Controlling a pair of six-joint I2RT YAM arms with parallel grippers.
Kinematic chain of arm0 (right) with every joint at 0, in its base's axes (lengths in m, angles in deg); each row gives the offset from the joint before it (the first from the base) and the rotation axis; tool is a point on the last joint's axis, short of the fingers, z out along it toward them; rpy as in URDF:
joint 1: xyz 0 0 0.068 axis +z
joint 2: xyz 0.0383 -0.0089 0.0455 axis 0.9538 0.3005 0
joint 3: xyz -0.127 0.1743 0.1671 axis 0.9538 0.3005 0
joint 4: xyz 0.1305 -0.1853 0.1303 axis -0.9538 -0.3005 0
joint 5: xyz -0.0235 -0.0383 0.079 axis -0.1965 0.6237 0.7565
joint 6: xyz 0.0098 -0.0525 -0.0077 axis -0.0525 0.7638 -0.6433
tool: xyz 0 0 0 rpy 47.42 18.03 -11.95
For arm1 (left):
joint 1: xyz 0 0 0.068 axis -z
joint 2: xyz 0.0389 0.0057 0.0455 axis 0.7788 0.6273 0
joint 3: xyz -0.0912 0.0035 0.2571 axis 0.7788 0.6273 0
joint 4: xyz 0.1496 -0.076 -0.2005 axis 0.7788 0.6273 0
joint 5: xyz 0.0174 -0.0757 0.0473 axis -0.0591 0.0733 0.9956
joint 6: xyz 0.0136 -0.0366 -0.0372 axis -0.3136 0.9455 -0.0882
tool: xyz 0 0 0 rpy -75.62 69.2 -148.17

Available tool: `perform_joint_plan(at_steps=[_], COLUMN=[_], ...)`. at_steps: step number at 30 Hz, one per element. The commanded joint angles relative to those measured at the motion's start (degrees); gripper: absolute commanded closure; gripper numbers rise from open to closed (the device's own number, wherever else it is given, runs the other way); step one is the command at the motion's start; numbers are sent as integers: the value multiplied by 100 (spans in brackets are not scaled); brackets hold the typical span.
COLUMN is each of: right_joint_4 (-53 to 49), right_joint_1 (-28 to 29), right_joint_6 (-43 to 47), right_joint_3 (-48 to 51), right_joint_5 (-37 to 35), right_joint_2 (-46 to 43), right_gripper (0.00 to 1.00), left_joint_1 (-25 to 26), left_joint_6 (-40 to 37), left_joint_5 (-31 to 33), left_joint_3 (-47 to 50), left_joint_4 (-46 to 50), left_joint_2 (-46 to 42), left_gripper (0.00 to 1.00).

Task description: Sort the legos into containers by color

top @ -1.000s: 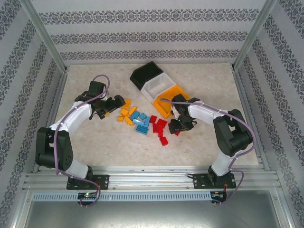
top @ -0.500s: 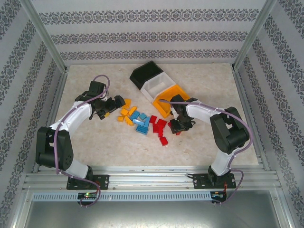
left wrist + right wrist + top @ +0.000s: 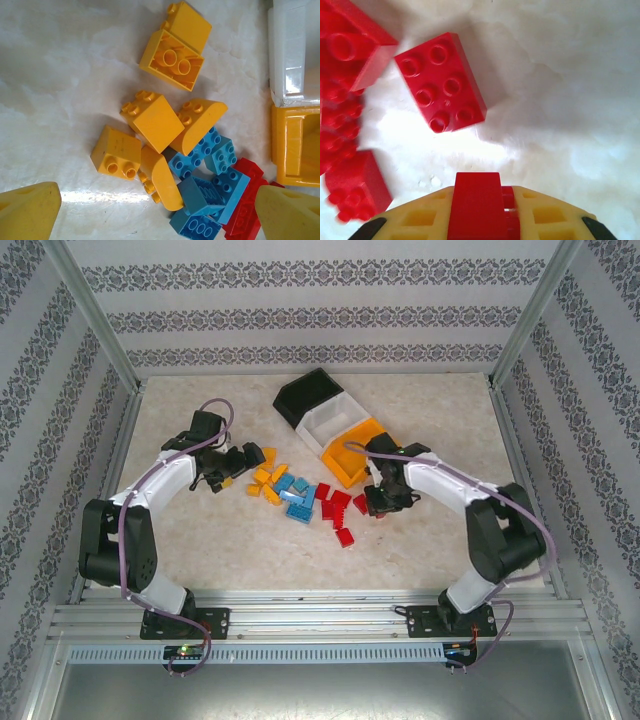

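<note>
The legos lie in a loose pile mid-table: orange-yellow bricks (image 3: 264,476), blue bricks (image 3: 296,496) and red bricks (image 3: 336,512). Behind them stand the joined containers: black (image 3: 309,395), white (image 3: 330,424) and orange (image 3: 356,451). My right gripper (image 3: 380,505) hangs at the pile's right edge, just in front of the orange bin, shut on a red brick (image 3: 475,205). Below it on the table lies another red brick (image 3: 442,82). My left gripper (image 3: 236,462) is open beside the orange-yellow bricks (image 3: 152,120). Its yellow fingertips (image 3: 30,210) straddle yellow and blue bricks (image 3: 210,192).
The white bin (image 3: 292,50) and orange bin (image 3: 295,145) sit to the right in the left wrist view. More red bricks (image 3: 350,190) crowd the left of the right wrist view. Metal posts and patterned walls enclose the table (image 3: 200,550).
My right gripper has shut on a red brick and risen slightly. The left arm has barely moved.
</note>
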Motion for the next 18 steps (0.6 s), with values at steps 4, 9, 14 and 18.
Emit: perform_joint_plan(at_steps=[4,9,14,18], right_joint_4=[-631,-631,-847,-1209], right_joint_1=[-610,-694,-659,-605], right_joint_6=[-375,-637,-867,-850], right_joint_3=[-835,-1917,-3067,-3933], right_joint_5=[342,657,552,236], right_joint_2=[-699,-153,935,1817], right_gripper=[80,80,81,81], left_joint_1=[46,67,125,180], left_joint_6=[55,115,13,-137], left_joint_5=[-195,-315,-367,-327], left_joint_3=[-163,-235,-386,-420], left_joint_4=[-284,-411,-331,-196], left_joint_2=[191,297,337,247], left_gripper=[0,0,0,0])
